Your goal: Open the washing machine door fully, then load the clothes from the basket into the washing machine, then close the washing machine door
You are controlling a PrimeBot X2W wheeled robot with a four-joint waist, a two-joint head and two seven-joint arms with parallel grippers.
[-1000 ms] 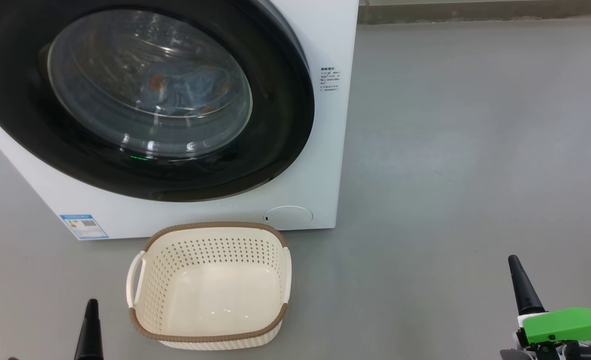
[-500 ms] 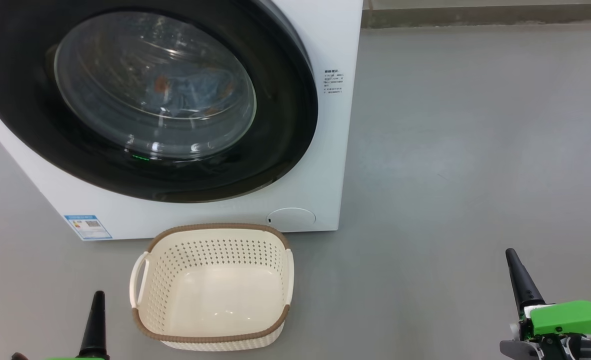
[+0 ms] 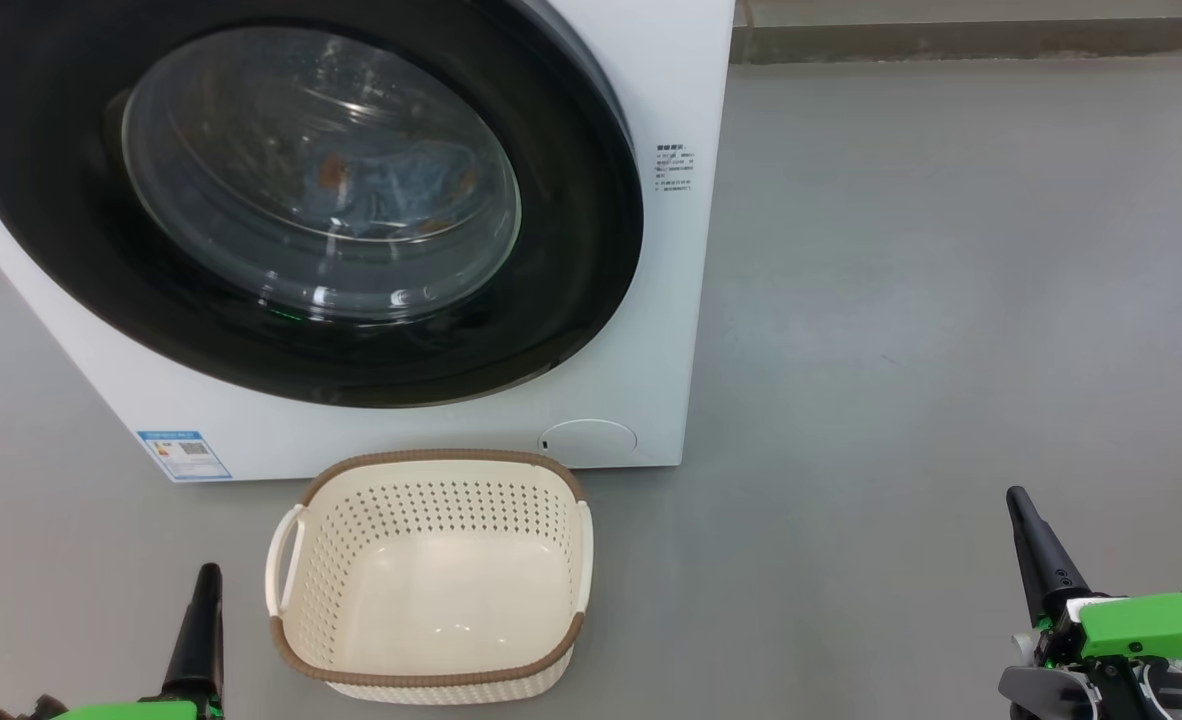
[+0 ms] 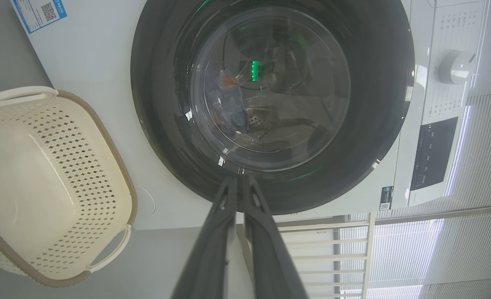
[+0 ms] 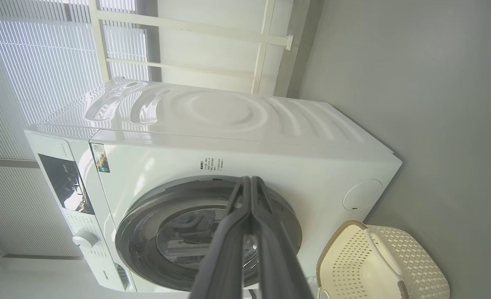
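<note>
The white washing machine stands at upper left, and its round black door lies flush against the front. Behind the glass, light blue clothes with orange-brown prints rest in the drum; the left wrist view shows the clothes too. On the floor before the machine, the cream basket holds nothing. My left gripper is shut to the basket's left, nothing between its fingers. At lower right, well clear of the basket, my right gripper is shut and empty. The wrist views show each pair of fingers pressed together, left gripper and right gripper.
Open grey floor stretches right of the machine to a wall base at the back. A blue label and a round flap sit low on the machine's front. The control knob and window blinds appear in the wrist views.
The head camera has shifted a little, sliding the whole scene right and down. Both grippers reach slightly higher into the view and stay shut. Door and basket have not moved.
</note>
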